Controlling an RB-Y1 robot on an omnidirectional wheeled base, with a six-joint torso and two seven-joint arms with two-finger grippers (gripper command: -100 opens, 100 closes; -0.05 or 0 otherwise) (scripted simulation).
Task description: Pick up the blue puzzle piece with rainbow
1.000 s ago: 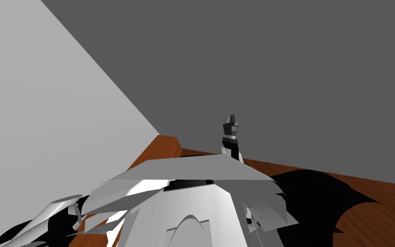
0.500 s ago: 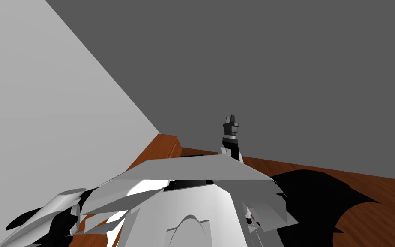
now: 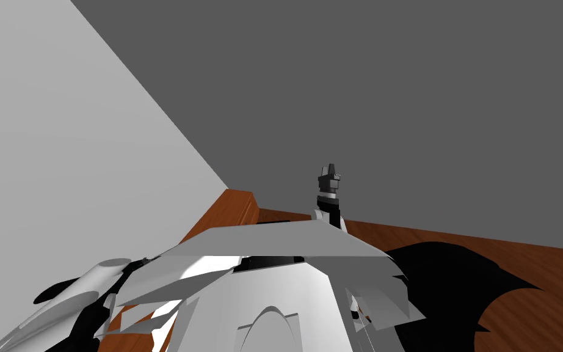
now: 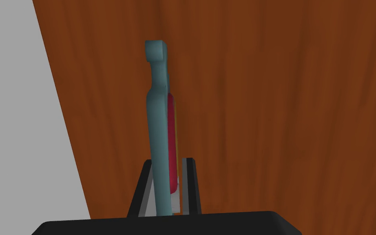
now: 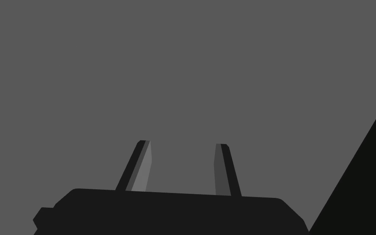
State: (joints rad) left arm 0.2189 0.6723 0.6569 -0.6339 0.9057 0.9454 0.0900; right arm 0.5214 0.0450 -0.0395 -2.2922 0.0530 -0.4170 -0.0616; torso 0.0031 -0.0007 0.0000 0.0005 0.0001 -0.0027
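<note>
The left gripper (image 4: 169, 163) is clamped on the puzzle piece (image 4: 158, 122). Its two fingers (image 4: 187, 179) stand close together and press the piece's flat faces low down, near the gripper's dark body. The piece sits edge-on between them and reaches well past the fingertips, with a knob at its far end that bends to one side. Its edge is teal-blue, and the face toward one finger carries a red band with a thin orange-yellow one beside it. Behind the piece lies a brown wood surface (image 4: 285, 102); I cannot tell whether it is a table or the floor, or whether the piece touches it. A light grey wall (image 4: 16, 122) borders that wood on one side. In the head view the left forearm (image 3: 85, 287) lies low at the left, by the same wall. The right gripper (image 5: 182, 142) is raised ahead, fingers apart with nothing between them.
</note>
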